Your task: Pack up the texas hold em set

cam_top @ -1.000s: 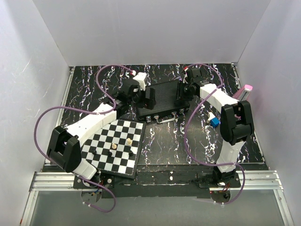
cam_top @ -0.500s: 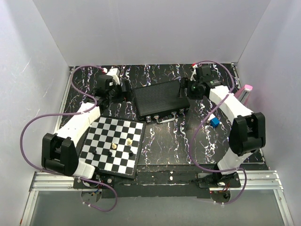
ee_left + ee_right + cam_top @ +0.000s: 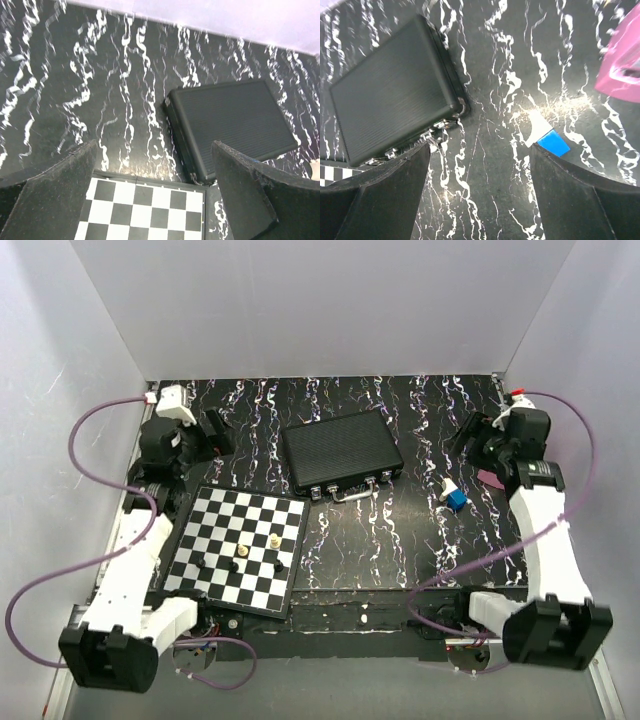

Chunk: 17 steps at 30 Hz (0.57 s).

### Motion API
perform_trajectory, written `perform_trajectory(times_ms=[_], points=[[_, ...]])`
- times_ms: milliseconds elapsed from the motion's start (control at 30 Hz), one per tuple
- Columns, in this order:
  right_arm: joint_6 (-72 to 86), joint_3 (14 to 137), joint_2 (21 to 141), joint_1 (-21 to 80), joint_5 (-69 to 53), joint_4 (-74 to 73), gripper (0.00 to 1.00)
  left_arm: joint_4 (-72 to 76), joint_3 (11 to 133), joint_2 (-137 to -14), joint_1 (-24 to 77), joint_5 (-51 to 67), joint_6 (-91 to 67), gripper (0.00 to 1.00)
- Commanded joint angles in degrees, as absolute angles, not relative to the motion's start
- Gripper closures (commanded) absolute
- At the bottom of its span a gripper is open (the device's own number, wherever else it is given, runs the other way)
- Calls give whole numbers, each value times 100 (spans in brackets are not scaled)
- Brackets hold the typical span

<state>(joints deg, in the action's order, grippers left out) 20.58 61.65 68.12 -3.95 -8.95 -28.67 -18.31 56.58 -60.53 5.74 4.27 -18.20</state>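
The briefcase [image 3: 341,453] lies shut, its latches seemingly fastened, with the left gripper [image 3: 154,150] and right gripper [image 3: 480,149] spread wide and empty either side of it.

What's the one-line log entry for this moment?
briefcase closed on table | left gripper open, empty | right gripper open, empty | neither touching briefcase

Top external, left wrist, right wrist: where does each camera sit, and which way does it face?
Top external: above and behind the bases, looking down on the table; both arms, left gripper and right gripper show.
Left wrist: on the left arm, facing down toward the closed briefcase and chessboard; its two fingers show.
Right wrist: facing down on briefcase, blue block, pink metronome; its fingers show.
Shared: all three see the briefcase.
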Motion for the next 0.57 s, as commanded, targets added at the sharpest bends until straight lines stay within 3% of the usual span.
perform_trajectory(times_ms=[0,200,533], points=[[1811,5934,5575,-378,-169,-2602,13,-1670,5528,-5214,580,-138,-1319,2],[1416,5178,4545,-378,439,-1636,10,-1293,5089,-4676,580,-430,-1151,2],[1354,5142,4526,-387,598,-1591,10,-1134,4887,-4527,580,-510,-1099,2]])
